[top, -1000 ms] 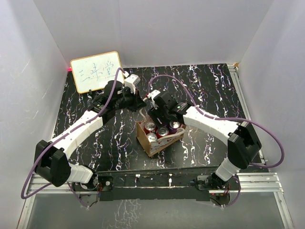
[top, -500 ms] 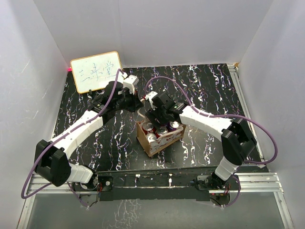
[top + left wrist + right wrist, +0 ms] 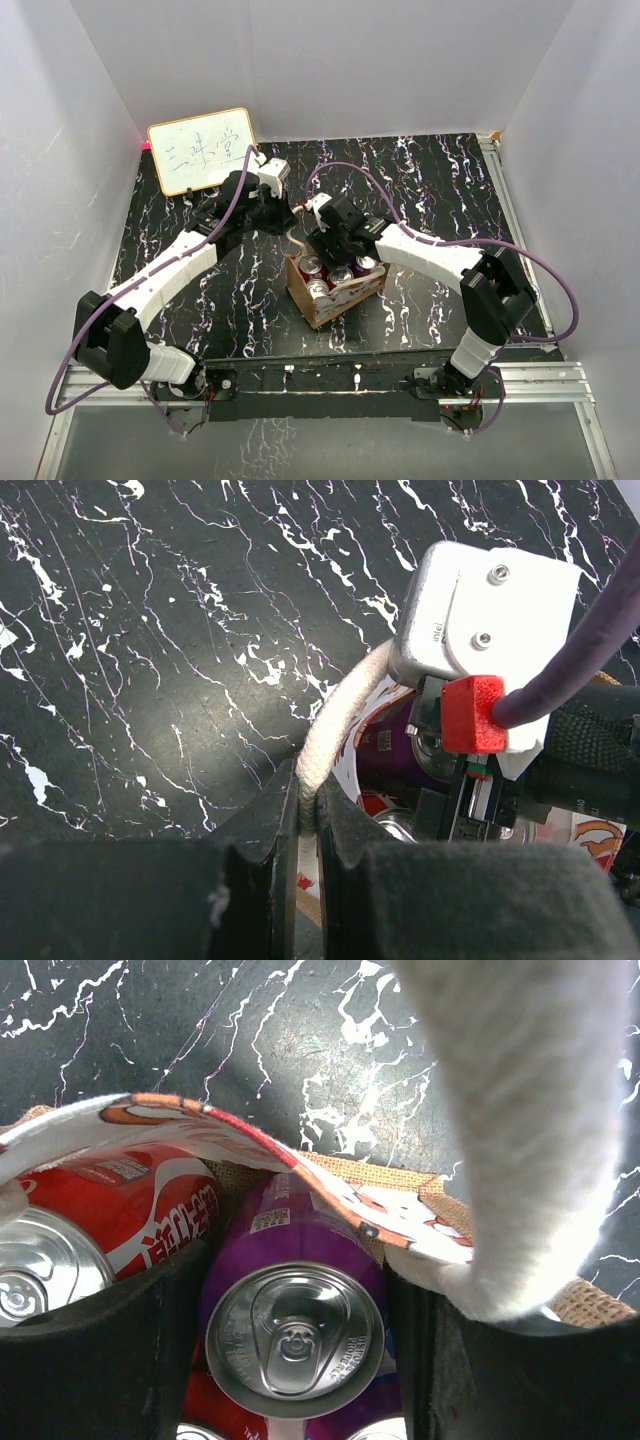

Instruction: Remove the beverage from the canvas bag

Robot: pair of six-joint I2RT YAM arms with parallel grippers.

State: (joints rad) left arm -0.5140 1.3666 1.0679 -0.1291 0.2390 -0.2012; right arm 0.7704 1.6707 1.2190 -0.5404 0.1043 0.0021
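Right end effector (image 3: 298,1380) straddles the purple can (image 3: 290,1250) inside the canvas bag (image 3: 303,292), fingers wide; can't tell if it grips. Left end effector (image 3: 300,830) is pinched on a white handle (image 3: 335,715). Bag sits mid-bench (image 3: 420,180). Nothing is out yet, so the lift remains.

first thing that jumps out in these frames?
Both arms converge on the canvas bag mid-table, its open top packed with soda cans. The left tool is pinched shut on a white handle, while the right tool straddles a purple can next to a red can; whether it grips yet is unclear. A scribbled whiteboard sits at the table's far left corner.
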